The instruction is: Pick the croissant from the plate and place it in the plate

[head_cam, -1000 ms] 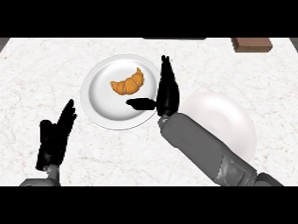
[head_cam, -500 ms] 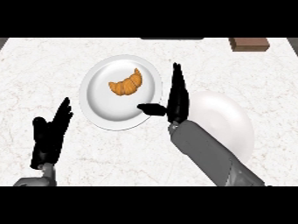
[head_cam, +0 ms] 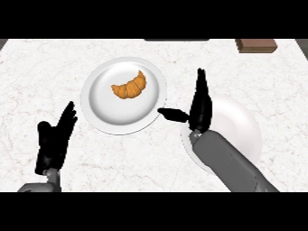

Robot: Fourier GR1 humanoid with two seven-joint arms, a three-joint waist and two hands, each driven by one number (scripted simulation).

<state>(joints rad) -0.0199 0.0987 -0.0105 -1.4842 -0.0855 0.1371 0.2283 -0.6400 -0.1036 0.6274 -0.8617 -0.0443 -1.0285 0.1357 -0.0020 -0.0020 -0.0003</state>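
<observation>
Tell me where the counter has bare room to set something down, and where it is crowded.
Bare counter lies left of the croissant plate, above the left hand; more lies between that plate and the brown block. It is crowded where the right hand stands between that plate and the second plate.

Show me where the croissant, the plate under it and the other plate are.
croissant (head_cam: pixel 132 88), head view, middle of its curved body.
plate with the croissant (head_cam: pixel 119 116), head view, bare lower part.
other plate (head_cam: pixel 241 122), head view, bare right part.
</observation>
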